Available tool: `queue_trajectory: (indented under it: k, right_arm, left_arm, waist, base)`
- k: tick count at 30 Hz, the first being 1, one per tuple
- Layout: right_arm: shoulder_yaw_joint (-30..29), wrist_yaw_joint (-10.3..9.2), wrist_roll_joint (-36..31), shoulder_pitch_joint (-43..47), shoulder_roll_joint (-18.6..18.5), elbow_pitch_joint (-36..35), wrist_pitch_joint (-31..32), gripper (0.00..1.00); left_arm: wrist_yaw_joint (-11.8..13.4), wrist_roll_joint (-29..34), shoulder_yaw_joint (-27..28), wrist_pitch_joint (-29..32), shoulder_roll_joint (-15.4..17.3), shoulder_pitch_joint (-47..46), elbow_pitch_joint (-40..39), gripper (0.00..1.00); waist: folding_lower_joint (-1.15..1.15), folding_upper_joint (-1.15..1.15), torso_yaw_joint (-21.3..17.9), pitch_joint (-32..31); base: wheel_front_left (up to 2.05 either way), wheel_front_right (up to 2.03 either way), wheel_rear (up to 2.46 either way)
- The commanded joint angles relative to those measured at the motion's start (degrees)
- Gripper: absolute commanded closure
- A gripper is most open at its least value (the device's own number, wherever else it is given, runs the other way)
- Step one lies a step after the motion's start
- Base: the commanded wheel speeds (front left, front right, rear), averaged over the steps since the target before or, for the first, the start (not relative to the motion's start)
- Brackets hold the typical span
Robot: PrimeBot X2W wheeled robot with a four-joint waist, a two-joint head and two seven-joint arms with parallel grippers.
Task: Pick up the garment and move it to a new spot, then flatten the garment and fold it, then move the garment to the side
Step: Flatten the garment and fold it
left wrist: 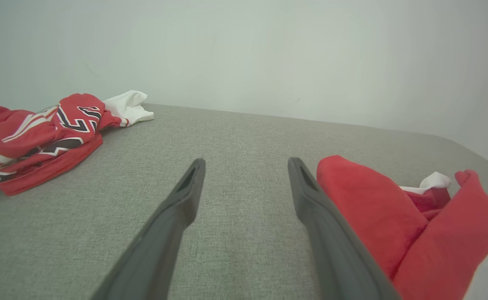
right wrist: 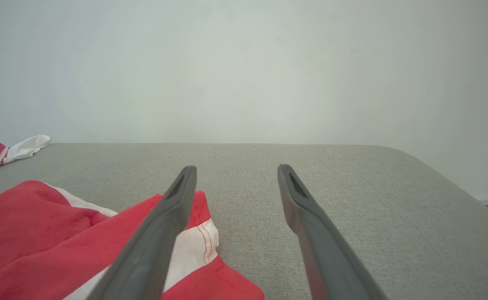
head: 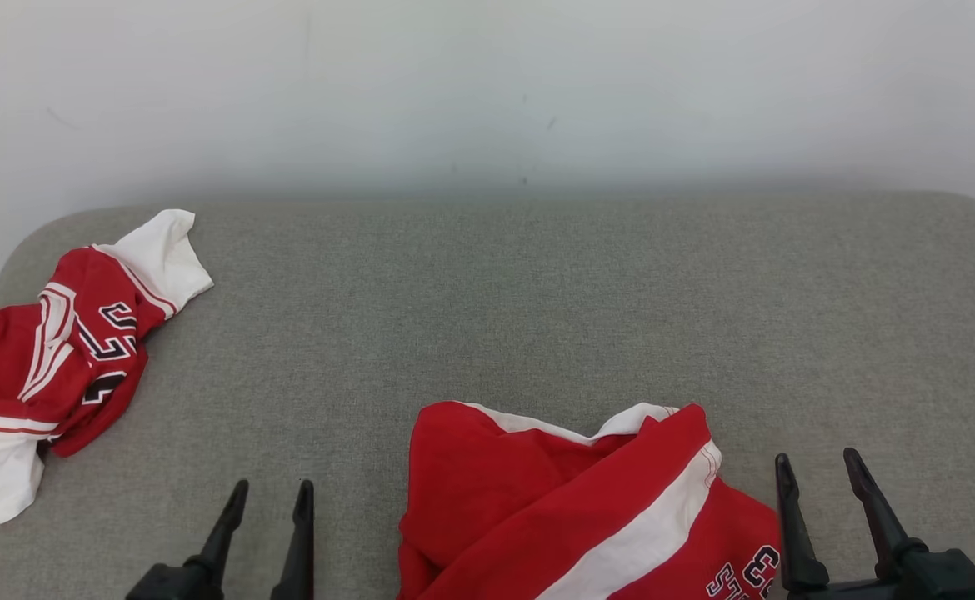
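Two red-and-white garments lie on one grey padded surface (head: 537, 292), with two grippers. The garment (head: 571, 508) is crumpled at 6 o'clock in the head view, between them: at 3 o'clock from the left gripper (head: 273, 487) and 9 o'clock from the right gripper (head: 817, 457). Both jaws are spread wide, holding nothing. The second garment (head: 62, 358) lies at 9 o'clock. The black block lettering on both is too creased to read.

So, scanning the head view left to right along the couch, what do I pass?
Crumpled red-and-white garment → left gripper → red garment with white stripe → right gripper, all on the grey cushion.
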Motion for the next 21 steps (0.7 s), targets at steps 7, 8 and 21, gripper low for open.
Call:
queue_trajectory:
  k: [7, 8, 21]
  right_arm:
    - [2.4, -0.13, 1.6, 0.4, 0.1, 0.2, -0.4, 0.0]
    - [2.7, -0.13, 1.7, 0.1, 0.1, 0.3, -0.4, 0.0]
    - [5.3, -0.13, 4.1, -2.3, 0.1, 0.9, -0.5, 0.0]
  left_arm:
    - [0.0, 0.0, -6.1, -0.2, 1.4, -2.4, 1.1, 0.0]
    - [0.0, -0.2, -7.2, -0.2, 1.7, -3.0, 1.6, 0.0]
    - [0.1, -6.2, -17.6, 1.4, 5.1, -11.4, 16.0, 0.0]
  waist:
    - [0.01, 0.0, -0.8, 0.0]
    - [0.01, 0.0, -1.2, 0.2]
    - [0.01, 0.0, -9.7, 3.9]
  base:
    - [0.0, 0.0, 0.0]
    - [0.0, 0.0, 0.0]
    - [0.0, 0.0, 0.0]
